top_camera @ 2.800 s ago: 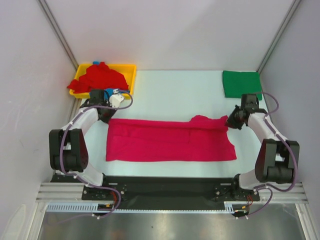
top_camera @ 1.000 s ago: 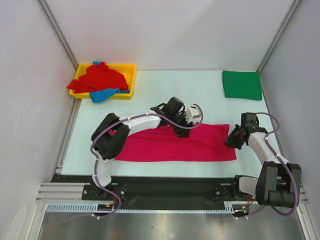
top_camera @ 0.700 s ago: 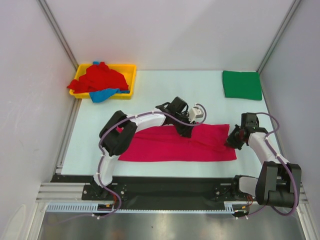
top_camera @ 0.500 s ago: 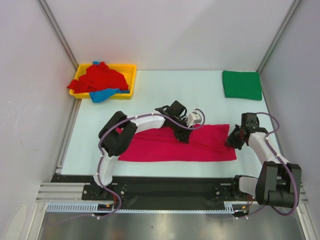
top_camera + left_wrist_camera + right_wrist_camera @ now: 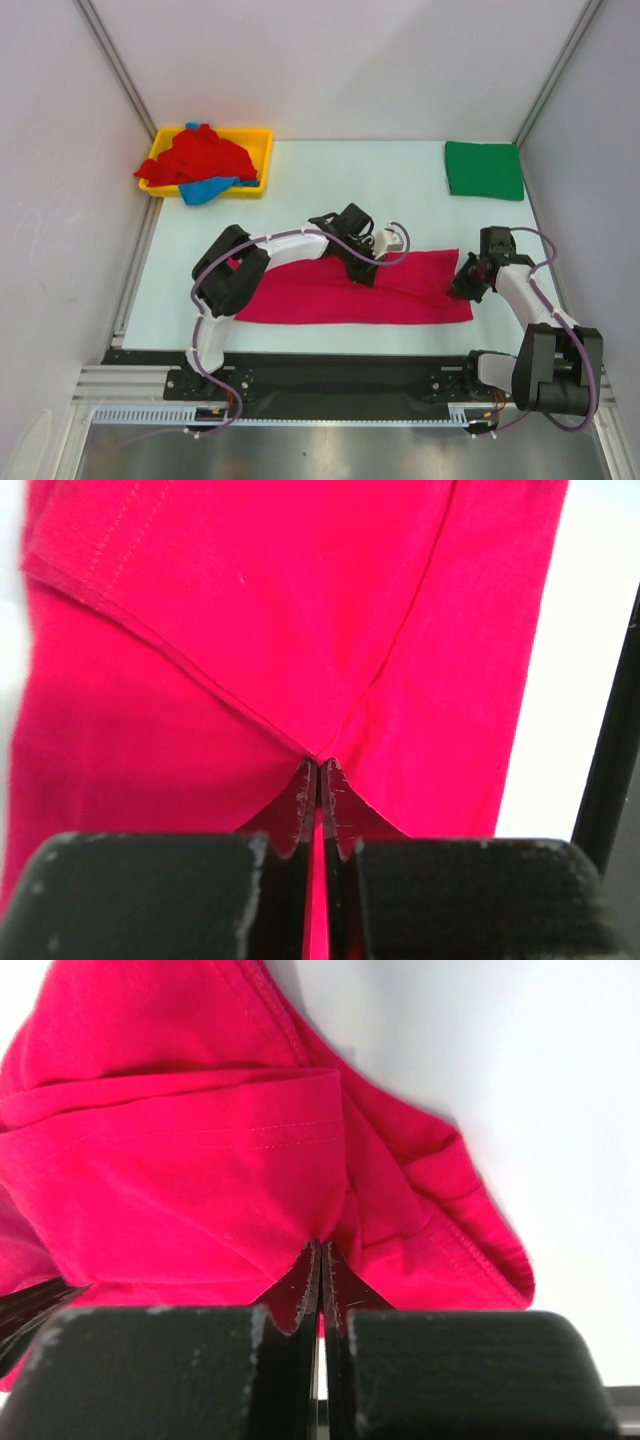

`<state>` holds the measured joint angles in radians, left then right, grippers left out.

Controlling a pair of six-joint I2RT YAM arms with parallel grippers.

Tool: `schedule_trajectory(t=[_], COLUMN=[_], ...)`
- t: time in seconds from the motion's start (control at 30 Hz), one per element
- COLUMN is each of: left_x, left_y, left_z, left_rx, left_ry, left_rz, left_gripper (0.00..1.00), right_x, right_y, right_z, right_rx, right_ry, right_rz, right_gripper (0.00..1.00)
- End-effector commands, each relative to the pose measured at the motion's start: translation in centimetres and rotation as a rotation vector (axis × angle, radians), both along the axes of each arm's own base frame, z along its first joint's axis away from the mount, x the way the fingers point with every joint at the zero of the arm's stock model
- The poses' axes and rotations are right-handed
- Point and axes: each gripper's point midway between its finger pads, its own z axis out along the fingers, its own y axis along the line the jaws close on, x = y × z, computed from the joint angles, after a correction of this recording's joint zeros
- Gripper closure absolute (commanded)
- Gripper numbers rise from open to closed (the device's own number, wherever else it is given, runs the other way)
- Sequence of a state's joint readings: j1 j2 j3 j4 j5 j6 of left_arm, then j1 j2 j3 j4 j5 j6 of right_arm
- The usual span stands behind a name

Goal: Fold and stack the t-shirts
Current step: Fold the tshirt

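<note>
One magenta t-shirt (image 5: 330,300) — long axis left-right

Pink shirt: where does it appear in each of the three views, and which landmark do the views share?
Top external: the pink shirt lies spread along the near part of the table, left to right.
Left wrist: it fills most of the picture, up to the right edge strip.
Right wrist: it fills the left and the middle.
Shared landmark: the pale table beside the cloth.

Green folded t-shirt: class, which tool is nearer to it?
Right. The right tool lies directly nearward of the green t-shirt; the left tool is mid-table, well to its left.
</note>
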<state>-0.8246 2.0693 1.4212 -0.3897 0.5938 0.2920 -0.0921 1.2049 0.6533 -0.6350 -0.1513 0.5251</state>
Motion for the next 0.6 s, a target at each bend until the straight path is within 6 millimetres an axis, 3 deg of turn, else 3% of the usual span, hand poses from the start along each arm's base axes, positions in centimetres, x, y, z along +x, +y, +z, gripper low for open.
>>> schedule_trajectory(t=[0.0, 0.13, 0.27, 0.37, 0.4, 0.43, 0.47, 0.53, 0.57], left_x=[-0.2, -0.2, -0.6, -1.2, -1.3, -1.4, -1.5, -1.3, -1.5], left_y=[0.3, 0.6, 0.8, 1.2, 1.3, 1.3, 1.3, 1.2, 1.3], left_z=[3.4, 3.8, 3.0, 2.1, 1.9, 1.8, 1.9, 2.5, 2.9], left_rx=[-0.030, -0.032, -0.026, -0.017, -0.019, -0.018, -0.021, -0.029, -0.034], left_ry=[-0.083, -0.089, -0.074, -0.054, -0.053, -0.050, -0.047, -0.058, -0.041], left_rz=[-0.044, -0.047, -0.054, -0.059, -0.066, -0.067, -0.072, -0.075, -0.082], left_gripper=[0.95, 0.92, 0.92, 0.91, 0.90, 0.80, 0.72, 0.49, 0.47], right_x=[-0.4, -1.1, -1.3, -0.4, -0.3, 0.0, 0.0, 0.2, -0.2], right_y=[0.6, 0.1, 0.6, 0.2, 0.1, -0.1, -0.2, -0.5, -0.7], right_z=[1.5, 2.6, 1.3, 0.7, 0.5, 0.5, 0.4, 0.7, 0.9], right_rx=[0.020, -0.004, 0.028, 0.014, 0.010, 0.005, 0.002, -0.010, -0.016], right_ry=[0.013, -0.015, 0.011, 0.001, 0.008, 0.007, 0.016, 0.019, 0.032], right_rz=[-0.020, -0.056, -0.063, -0.067, -0.067, -0.069, -0.070, -0.073, -0.081], right_gripper=[1.00, 1.00, 1.00, 0.99, 0.93, 0.71, 0.61, 0.44, 0.41])
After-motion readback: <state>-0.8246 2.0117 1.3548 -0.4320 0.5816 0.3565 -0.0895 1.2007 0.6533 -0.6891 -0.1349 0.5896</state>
